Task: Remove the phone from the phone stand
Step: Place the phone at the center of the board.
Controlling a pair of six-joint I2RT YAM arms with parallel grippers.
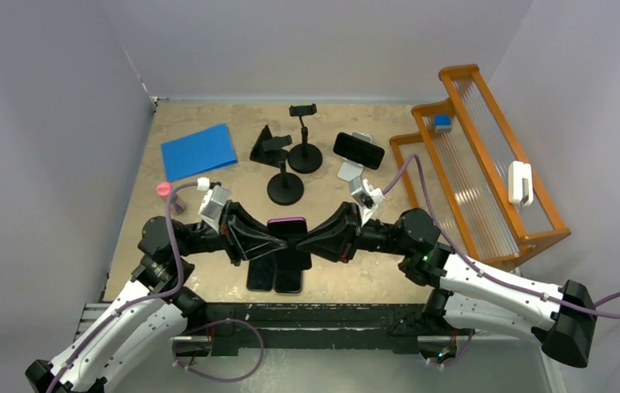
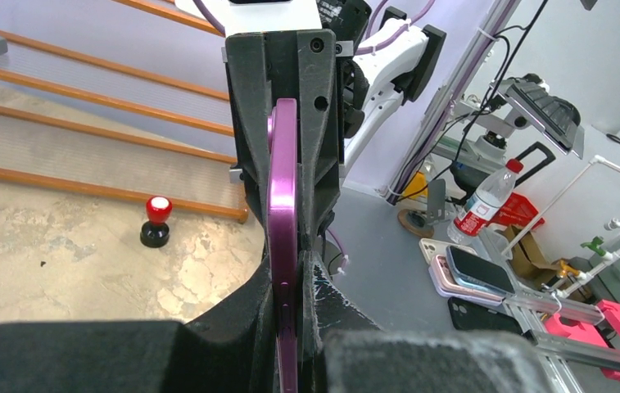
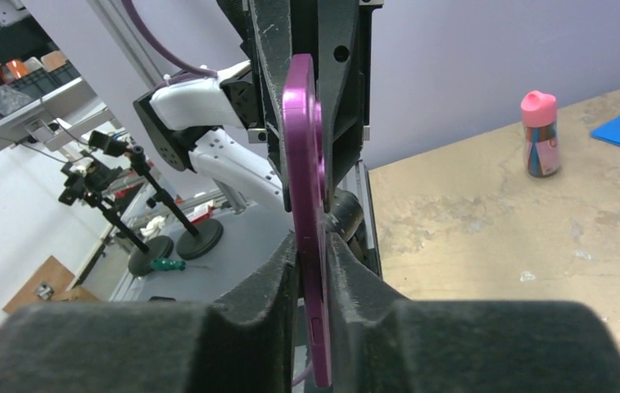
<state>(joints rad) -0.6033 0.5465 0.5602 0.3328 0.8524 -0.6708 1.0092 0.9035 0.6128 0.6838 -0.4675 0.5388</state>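
light: bright, even, from overhead
shadows: soft, short, on table
focus: near fingers blurred, wrist views
sheen: phone edge

Left arm and right arm have white shells near the bases, black links beyond, purple cables, perhaps foam-padded fingers.

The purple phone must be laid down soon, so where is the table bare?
Bare: the front strip right of the two flat phones, up to the right arm; the back strip behind the black stands. Crowded: the middle back, from the blue folder to the wooden rack.
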